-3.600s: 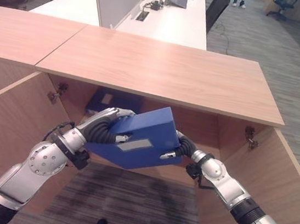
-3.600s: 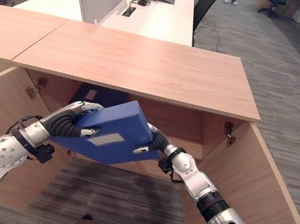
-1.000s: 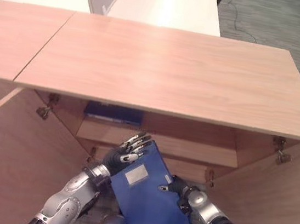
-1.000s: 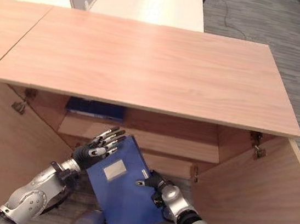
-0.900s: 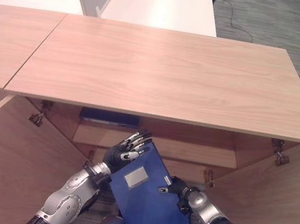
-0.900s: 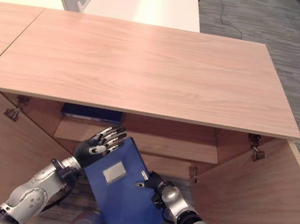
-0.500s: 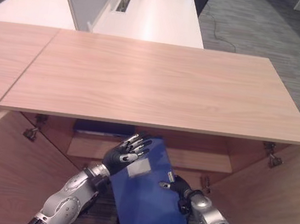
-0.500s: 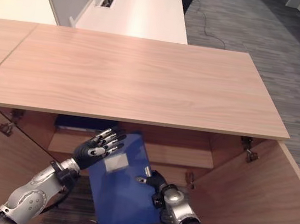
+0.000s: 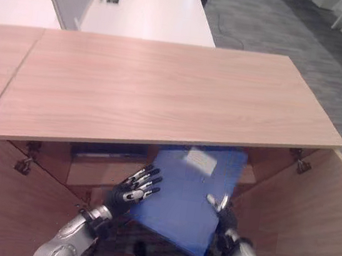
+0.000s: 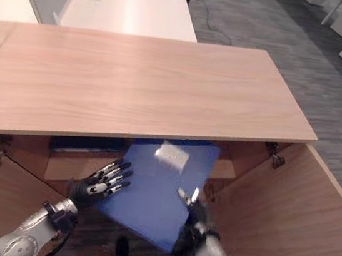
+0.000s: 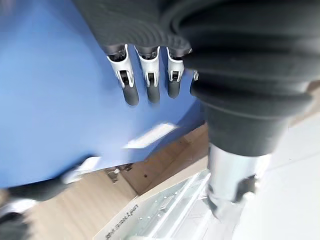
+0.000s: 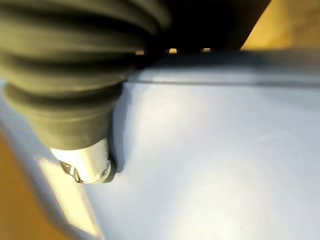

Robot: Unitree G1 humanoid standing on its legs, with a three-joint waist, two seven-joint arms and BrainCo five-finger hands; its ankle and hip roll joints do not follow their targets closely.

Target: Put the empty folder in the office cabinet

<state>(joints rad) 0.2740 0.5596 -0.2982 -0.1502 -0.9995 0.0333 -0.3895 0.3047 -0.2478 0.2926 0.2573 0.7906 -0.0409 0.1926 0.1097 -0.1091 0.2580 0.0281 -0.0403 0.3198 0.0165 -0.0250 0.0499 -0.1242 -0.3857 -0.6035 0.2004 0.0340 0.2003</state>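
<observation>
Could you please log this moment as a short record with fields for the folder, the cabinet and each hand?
folder: flat blue folder with a white label, tilted, far end under the top panel, near end outside the cabinet
cabinet: wooden office cabinet with a wide top panel, doors open
shelf: another dark blue folder lies on the upper shelf, left of the carried one
left hand: left hand flat against the folder's left edge, fingers straight and spread
right hand: right hand at the folder's right edge; grip unclear
</observation>
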